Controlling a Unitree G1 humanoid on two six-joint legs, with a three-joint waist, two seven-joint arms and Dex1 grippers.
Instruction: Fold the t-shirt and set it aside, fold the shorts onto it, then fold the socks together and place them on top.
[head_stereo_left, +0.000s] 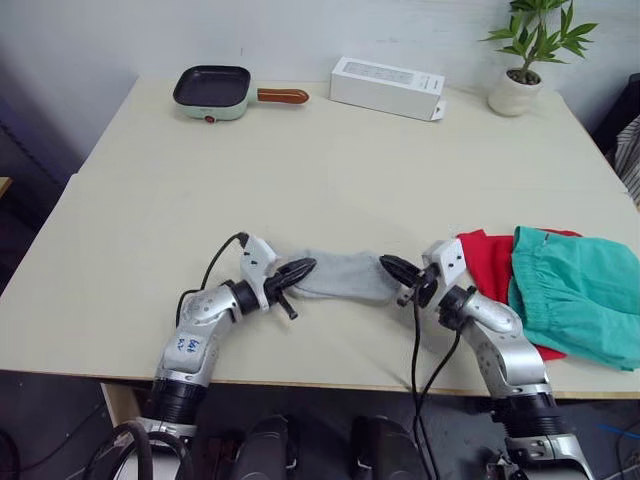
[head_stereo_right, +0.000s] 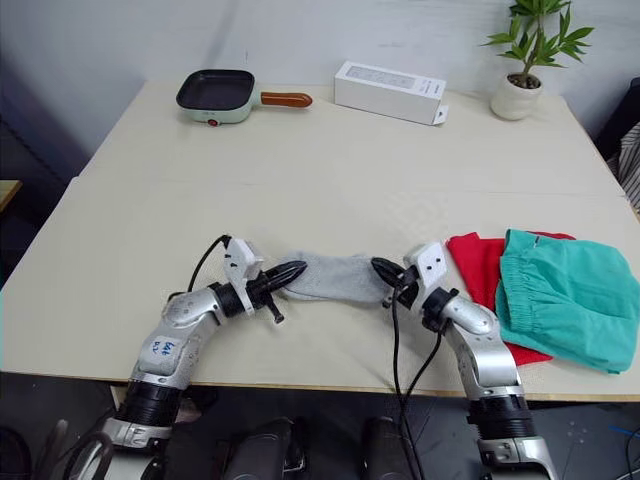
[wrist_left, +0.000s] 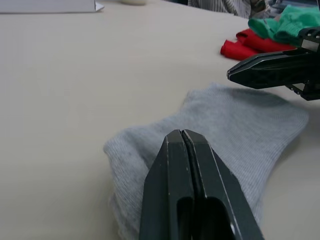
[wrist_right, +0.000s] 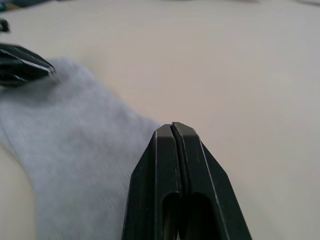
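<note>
knit grey socks (head_stereo_left: 340, 276), matt table (head_stereo_left: 300, 170)

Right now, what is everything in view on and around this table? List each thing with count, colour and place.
socks: grey, count unclear since they lie as one strip, near edge of the table, between the two grippers
t-shirt: one, red, folded, near right part of the table, under the shorts
shorts: one, teal, lying on the t-shirt
pan: one, pale green with dark inside and brown handle, far left
box: one, white, far middle
plant: one, green in a white pot, far right
table: one, beige
left gripper: black, shut, at the socks' left end
right gripper: black, shut, at the socks' right end
</note>
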